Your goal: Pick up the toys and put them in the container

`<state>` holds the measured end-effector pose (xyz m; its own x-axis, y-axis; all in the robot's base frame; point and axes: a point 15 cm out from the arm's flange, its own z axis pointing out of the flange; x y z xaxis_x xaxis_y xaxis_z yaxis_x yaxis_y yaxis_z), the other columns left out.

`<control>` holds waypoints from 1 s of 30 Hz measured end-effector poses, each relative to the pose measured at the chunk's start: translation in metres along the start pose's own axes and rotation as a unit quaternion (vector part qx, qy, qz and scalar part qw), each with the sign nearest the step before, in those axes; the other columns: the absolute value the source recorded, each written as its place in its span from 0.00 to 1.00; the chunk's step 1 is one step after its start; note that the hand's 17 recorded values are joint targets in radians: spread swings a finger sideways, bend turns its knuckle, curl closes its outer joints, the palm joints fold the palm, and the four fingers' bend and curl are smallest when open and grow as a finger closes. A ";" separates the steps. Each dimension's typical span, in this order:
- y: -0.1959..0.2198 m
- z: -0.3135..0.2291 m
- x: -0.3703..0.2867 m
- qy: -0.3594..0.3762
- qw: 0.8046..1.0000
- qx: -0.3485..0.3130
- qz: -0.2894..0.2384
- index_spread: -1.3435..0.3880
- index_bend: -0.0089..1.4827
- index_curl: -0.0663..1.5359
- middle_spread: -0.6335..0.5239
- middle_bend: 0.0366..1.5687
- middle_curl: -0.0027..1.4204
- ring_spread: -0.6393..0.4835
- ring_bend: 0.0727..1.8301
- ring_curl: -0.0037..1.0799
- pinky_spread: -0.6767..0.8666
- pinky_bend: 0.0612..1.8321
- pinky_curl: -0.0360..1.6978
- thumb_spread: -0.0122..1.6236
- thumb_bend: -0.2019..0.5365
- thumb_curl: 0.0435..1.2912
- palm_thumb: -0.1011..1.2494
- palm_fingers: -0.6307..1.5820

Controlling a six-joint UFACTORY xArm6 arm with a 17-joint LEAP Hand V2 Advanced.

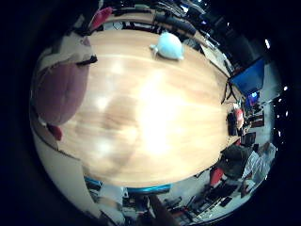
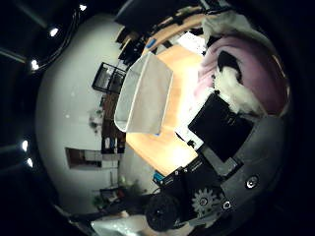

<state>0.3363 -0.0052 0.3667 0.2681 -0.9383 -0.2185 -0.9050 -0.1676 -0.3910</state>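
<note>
A light blue soft toy [image 1: 169,45] lies on the wooden table [image 1: 150,113] near its far edge, away from my hand. A rounded pink toy is held in my right hand above the table, with a small red thing [image 1: 56,133] beside it. In the right thumb side palm view a pink soft thing [image 2: 254,54] with a white part [image 2: 236,93] is close to the palm, held in my hand [image 2: 221,133], whose black and geared body fills that corner. A pale grey box-like container [image 2: 143,93] stands on the table past it.
A red part of the held pink toy shows near the table's edge. A blue screen [image 1: 249,75] and dark stands are off the table's side. Chairs and room clutter lie beyond the near edge.
</note>
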 end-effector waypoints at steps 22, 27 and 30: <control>-0.087 -0.085 -0.218 -0.131 0.957 0.136 -0.220 0.64 0.87 0.62 0.34 0.82 0.74 0.36 0.80 0.73 0.30 0.80 0.35 0.61 0.42 0.90 0.80 0.77; -0.091 -0.079 -0.247 -0.157 0.949 0.123 -0.242 0.64 0.87 0.62 0.34 0.81 0.75 0.36 0.80 0.74 0.30 0.79 0.36 0.61 0.42 0.93 0.80 0.77; -0.093 -0.079 -0.264 -0.171 0.943 0.117 -0.259 0.64 0.87 0.62 0.34 0.81 0.75 0.36 0.79 0.75 0.30 0.79 0.37 0.61 0.42 0.95 0.80 0.77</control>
<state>0.3233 0.2345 0.5309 0.7810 -0.5905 -0.2032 -0.5363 -0.4674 -0.7028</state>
